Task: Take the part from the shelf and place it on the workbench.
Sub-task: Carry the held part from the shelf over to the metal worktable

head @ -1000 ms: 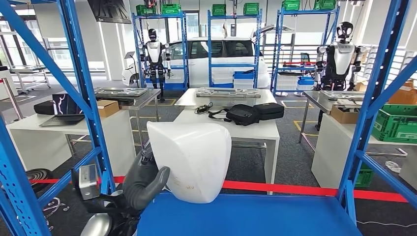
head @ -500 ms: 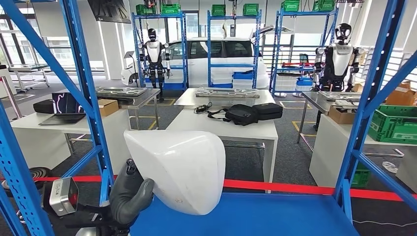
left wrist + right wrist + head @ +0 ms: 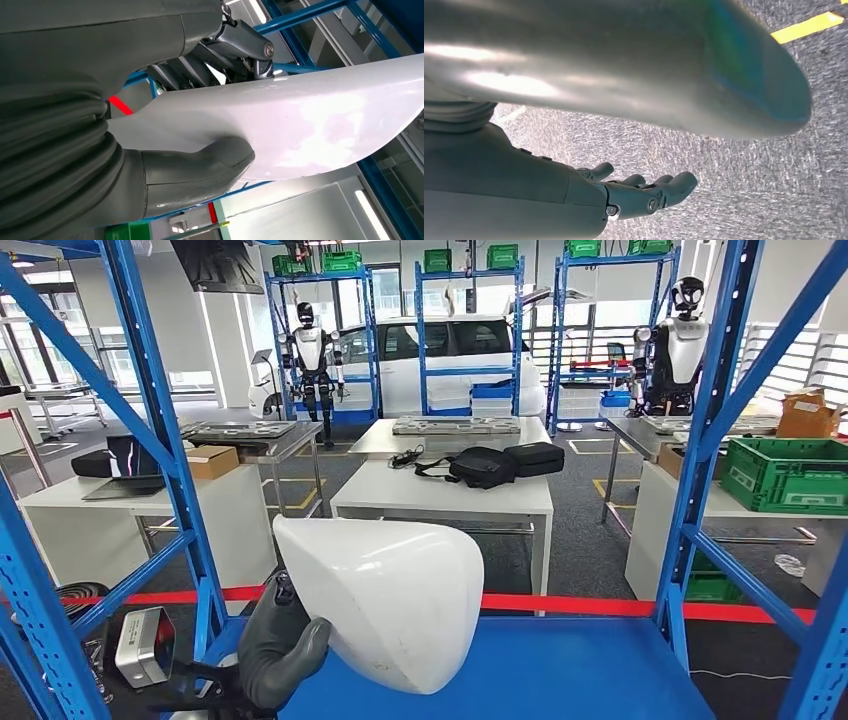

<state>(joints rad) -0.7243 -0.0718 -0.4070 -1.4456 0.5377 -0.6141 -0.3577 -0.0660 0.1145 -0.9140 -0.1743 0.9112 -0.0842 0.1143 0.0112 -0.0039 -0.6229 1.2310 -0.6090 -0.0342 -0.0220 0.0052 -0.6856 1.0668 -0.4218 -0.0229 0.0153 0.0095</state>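
A large smooth white shell-shaped part [image 3: 390,597] hangs tilted above the blue shelf board [image 3: 560,675], at the lower middle of the head view. My left hand [image 3: 280,640] grips its left edge. In the left wrist view the thick grey thumb [image 3: 200,172] presses one face of the white part [image 3: 310,125] and the darker fingers [image 3: 225,55] clamp the other face. My right hand [image 3: 644,192] hangs over grey carpet, fingers apart and holding nothing.
Blue shelf uprights stand at the left [image 3: 160,430] and right [image 3: 710,430]. Beyond a red floor line [image 3: 590,606] is a white workbench [image 3: 445,490] with black bags [image 3: 495,462]. Another white table with a laptop [image 3: 120,462] is left, green crates [image 3: 790,472] right.
The part has been lowered and tipped with my left hand, shifting slightly rightward against the shelf. The whole head view has also shifted, so the camera moved.
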